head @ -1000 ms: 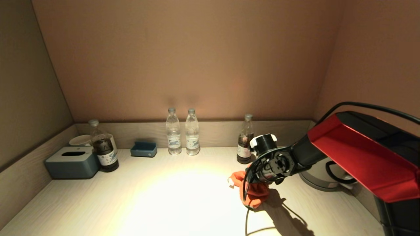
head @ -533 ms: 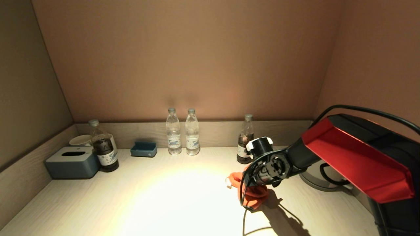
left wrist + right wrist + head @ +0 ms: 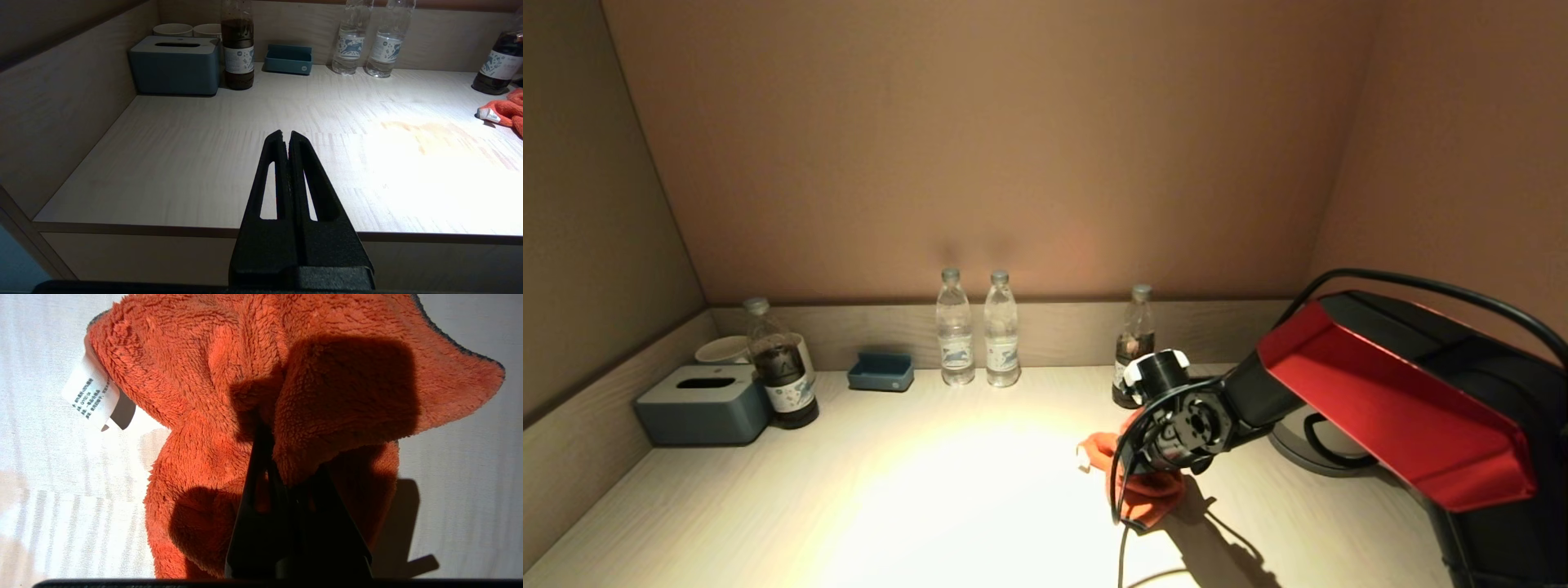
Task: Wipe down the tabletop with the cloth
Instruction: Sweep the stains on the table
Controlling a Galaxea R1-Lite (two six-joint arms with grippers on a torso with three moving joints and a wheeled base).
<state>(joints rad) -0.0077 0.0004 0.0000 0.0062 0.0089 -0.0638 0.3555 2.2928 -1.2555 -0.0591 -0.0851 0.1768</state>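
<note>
An orange fluffy cloth (image 3: 1147, 490) with a white label lies bunched on the pale wooden tabletop (image 3: 931, 490), right of centre. My right gripper (image 3: 265, 428) is shut on a fold of the cloth (image 3: 196, 416) and presses it down on the table; in the head view the wrist (image 3: 1176, 416) hides the fingers. The cloth's edge also shows in the left wrist view (image 3: 508, 110). A faint orange-brown stain (image 3: 425, 130) lies on the table left of the cloth. My left gripper (image 3: 286, 134) is shut and empty, parked before the table's front edge.
Along the back wall stand a dark bottle (image 3: 1134, 347) right behind the cloth, two clear water bottles (image 3: 978, 339), a blue tray (image 3: 880, 371), another dark bottle (image 3: 780, 376), a grey-blue tissue box (image 3: 703, 404) and cups (image 3: 723, 349). A kettle (image 3: 1327, 437) stands at right.
My right gripper has dragged the cloth a little to the left across the table. The left arm has not moved.
</note>
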